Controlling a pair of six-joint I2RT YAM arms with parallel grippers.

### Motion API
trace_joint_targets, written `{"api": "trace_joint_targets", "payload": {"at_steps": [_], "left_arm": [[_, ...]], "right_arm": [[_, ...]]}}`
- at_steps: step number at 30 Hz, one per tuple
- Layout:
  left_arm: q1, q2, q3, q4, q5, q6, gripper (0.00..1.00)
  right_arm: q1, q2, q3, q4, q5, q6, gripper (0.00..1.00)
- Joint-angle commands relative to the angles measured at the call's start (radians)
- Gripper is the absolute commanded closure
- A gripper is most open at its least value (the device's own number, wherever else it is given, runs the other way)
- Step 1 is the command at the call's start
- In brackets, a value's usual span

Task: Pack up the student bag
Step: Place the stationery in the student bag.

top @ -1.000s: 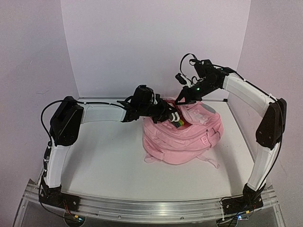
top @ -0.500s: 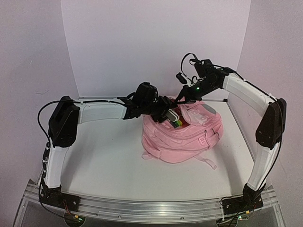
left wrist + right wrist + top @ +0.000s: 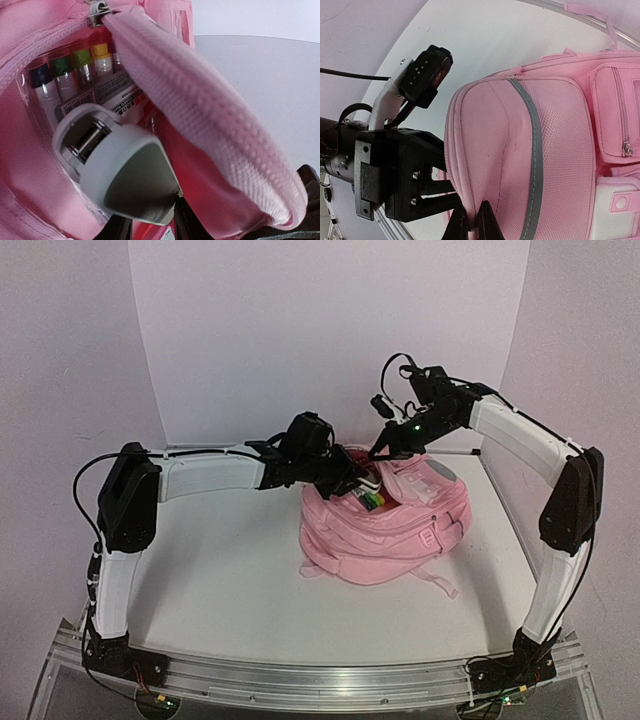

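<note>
The student bag (image 3: 390, 530), pink, lies right of the table's centre with its top opening held apart. My right gripper (image 3: 381, 451) is shut on the fabric at the bag's upper edge, and its fingertips (image 3: 458, 226) pinch the pink seam. My left gripper (image 3: 352, 480) is at the opening, shut on a white and grey object (image 3: 120, 170) that sits between its black fingers (image 3: 186, 226). Inside the bag lies a clear pack of markers (image 3: 75, 75) with coloured caps, under the lifted pink flap (image 3: 200, 115). A zip pull (image 3: 97, 9) shows at the opening's top.
The white table (image 3: 220, 580) ends in pale walls at the back and sides and a metal rail (image 3: 320, 680) at the near edge. A loose pink strap (image 3: 440, 585) trails from the bag toward the front. The left arm's black wrist (image 3: 395, 170) is close beside my right fingers.
My left arm has stretched further toward the bag's opening, and its jaws stayed shut on the white and grey object. The right gripper has kept its hold in place.
</note>
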Motion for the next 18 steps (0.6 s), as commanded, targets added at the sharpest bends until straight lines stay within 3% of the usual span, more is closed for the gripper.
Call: {"api": "trace_joint_targets", "payload": {"at_steps": [1, 8, 10, 13, 18], "left_arm": [[0.005, 0.068, 0.100, 0.028, 0.018, 0.040, 0.74], [0.024, 0.236, 0.301, 0.041, 0.113, 0.087, 0.81], [0.025, 0.220, 0.292, 0.036, 0.111, 0.110, 0.75], [0.016, 0.127, 0.216, 0.015, 0.084, 0.170, 0.55], [0.011, -0.061, -0.022, 0.043, 0.055, 0.223, 0.43]], "right_arm": [[0.012, -0.057, 0.036, 0.119, -0.095, -0.009, 1.00], [0.011, -0.067, 0.016, 0.119, -0.099, -0.010, 1.00], [0.011, -0.068, 0.016, 0.119, -0.102, -0.014, 1.00], [0.011, -0.069, 0.011, 0.120, -0.100, -0.014, 1.00], [0.011, -0.066, 0.004, 0.120, -0.099, -0.022, 1.00]]}}
